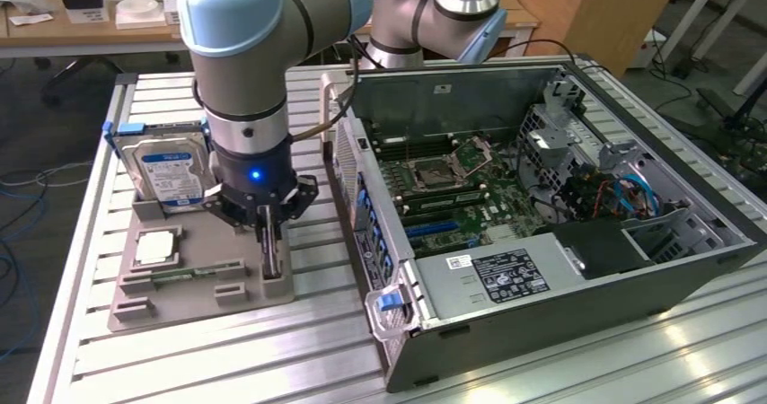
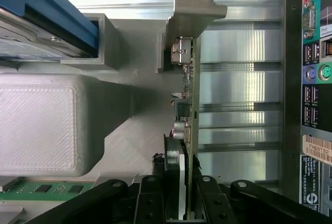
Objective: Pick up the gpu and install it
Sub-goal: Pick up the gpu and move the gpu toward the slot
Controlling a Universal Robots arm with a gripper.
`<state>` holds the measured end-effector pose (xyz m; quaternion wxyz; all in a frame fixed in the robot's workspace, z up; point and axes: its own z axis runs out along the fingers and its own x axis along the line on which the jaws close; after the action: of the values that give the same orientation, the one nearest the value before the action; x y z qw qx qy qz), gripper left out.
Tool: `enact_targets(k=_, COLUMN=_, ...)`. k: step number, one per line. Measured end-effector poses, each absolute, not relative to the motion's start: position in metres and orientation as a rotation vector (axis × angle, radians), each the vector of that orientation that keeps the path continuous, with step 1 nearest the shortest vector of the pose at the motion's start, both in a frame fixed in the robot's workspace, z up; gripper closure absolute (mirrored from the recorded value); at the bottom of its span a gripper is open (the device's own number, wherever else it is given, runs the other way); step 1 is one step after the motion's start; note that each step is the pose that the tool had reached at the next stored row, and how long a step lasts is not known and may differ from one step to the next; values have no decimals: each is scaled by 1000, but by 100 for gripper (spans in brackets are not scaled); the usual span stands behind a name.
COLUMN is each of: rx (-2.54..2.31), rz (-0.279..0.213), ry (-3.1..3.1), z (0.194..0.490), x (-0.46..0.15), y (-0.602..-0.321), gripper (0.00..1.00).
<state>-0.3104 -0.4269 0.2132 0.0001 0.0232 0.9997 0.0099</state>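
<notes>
The gripper (image 1: 268, 230) is down on the gpu (image 2: 188, 99). Its fingers are closing on the card from both sides. The gpu stands on its edge in the grey tray (image 1: 192, 303), near the hard drive (image 1: 168, 175). The open computer (image 1: 540, 197) sits beside the tray.

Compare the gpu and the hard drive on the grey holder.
The gpu is a thin dark card; the hard drive is a thicker silver box with a blue-and-white label. The gripper is right at the gpu, while the hard drive stands untouched. Both stand on edge in slots of the grey holder.
</notes>
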Motion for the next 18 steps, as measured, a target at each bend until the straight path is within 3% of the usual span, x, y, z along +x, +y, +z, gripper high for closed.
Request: enact_targets(k=18, rx=73, rz=32, ry=3140, z=216, x=-310, y=-427, gripper=72)
